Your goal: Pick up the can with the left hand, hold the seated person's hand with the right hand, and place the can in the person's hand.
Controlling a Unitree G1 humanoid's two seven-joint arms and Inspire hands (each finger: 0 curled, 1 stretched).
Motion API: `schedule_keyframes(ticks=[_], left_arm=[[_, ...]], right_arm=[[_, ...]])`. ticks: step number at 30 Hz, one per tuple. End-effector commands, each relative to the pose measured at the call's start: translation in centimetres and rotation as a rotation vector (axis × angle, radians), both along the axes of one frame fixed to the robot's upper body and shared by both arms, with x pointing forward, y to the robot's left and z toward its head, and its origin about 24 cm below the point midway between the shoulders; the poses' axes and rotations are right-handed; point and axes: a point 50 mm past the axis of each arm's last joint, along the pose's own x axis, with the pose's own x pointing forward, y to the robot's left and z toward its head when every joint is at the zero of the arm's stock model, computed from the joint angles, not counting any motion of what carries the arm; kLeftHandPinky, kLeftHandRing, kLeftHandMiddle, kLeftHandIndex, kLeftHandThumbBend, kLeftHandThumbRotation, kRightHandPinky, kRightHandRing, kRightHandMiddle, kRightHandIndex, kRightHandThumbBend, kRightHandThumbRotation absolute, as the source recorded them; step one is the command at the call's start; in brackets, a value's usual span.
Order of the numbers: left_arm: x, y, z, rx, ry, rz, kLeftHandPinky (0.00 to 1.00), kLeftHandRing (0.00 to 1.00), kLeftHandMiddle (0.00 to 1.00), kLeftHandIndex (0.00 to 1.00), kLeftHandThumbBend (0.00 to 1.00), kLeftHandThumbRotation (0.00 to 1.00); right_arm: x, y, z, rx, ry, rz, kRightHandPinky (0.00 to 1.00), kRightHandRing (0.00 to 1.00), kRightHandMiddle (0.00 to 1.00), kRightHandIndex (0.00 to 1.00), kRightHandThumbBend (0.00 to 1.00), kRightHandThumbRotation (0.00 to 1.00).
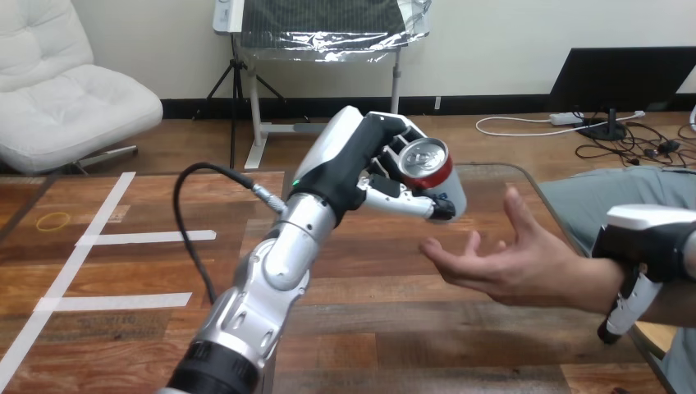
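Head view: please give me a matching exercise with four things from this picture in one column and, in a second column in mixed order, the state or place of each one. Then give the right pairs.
Column A
1. can
2. left hand
3. right hand
4. person's hand

Column B
a. fingers curled round the can
b. open, palm up, holding nothing
c. red side, silver top, lifted above the table
d. over the person's wrist, a finger curled round it

Pairs: 1-c, 2-a, 3-d, 4-b
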Motion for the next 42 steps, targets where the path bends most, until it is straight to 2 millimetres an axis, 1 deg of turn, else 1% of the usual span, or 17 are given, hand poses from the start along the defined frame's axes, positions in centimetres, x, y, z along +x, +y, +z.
schedule_keyframes(ticks=[1,6,9,10,17,25,36,42], left_arm=[[1.5,-2.8,6.2,-0.007,-0.220,-0.078,0.33,0.39,0.46,0.48,0.66,0.00],[1.7,-3.5,6.2,0.013,-0.221,-0.097,0.34,0.40,0.46,0.47,0.65,0.00],[1.7,-3.8,6.3,0.020,-0.223,-0.103,0.36,0.41,0.47,0.48,0.65,0.00],[1.7,-4.0,6.3,0.024,-0.224,-0.106,0.36,0.42,0.47,0.48,0.66,0.00],[1.9,-5.0,6.5,0.042,-0.226,-0.126,0.38,0.43,0.48,0.48,0.65,0.00],[1.9,-6.1,6.8,0.036,-0.221,-0.152,0.38,0.42,0.48,0.47,0.66,0.00],[1.9,-7.6,7.1,0.023,-0.217,-0.179,0.38,0.42,0.48,0.46,0.67,0.00],[1.8,-8.4,7.2,0.023,-0.211,-0.193,0.38,0.43,0.48,0.45,0.67,0.00]], right_arm=[[2.2,1.5,9.9,-0.065,-0.308,0.064,0.18,0.28,0.39,0.40,0.69,0.00],[2.4,2.0,10.5,-0.058,-0.328,0.088,0.20,0.29,0.41,0.40,0.70,0.00],[2.4,2.1,10.8,-0.063,-0.332,0.090,0.22,0.33,0.43,0.40,0.71,0.00],[2.4,2.2,10.9,-0.066,-0.337,0.097,0.22,0.32,0.43,0.40,0.70,0.00],[2.6,2.8,11.6,-0.074,-0.353,0.115,0.20,0.30,0.41,0.38,0.72,0.00],[2.8,3.3,12.2,-0.065,-0.366,0.140,0.19,0.27,0.38,0.36,0.74,0.00],[2.8,3.7,12.6,-0.065,-0.366,0.156,0.21,0.29,0.38,0.38,0.74,0.00],[2.8,3.9,12.8,-0.072,-0.365,0.153,0.20,0.28,0.38,0.39,0.74,0.00]])
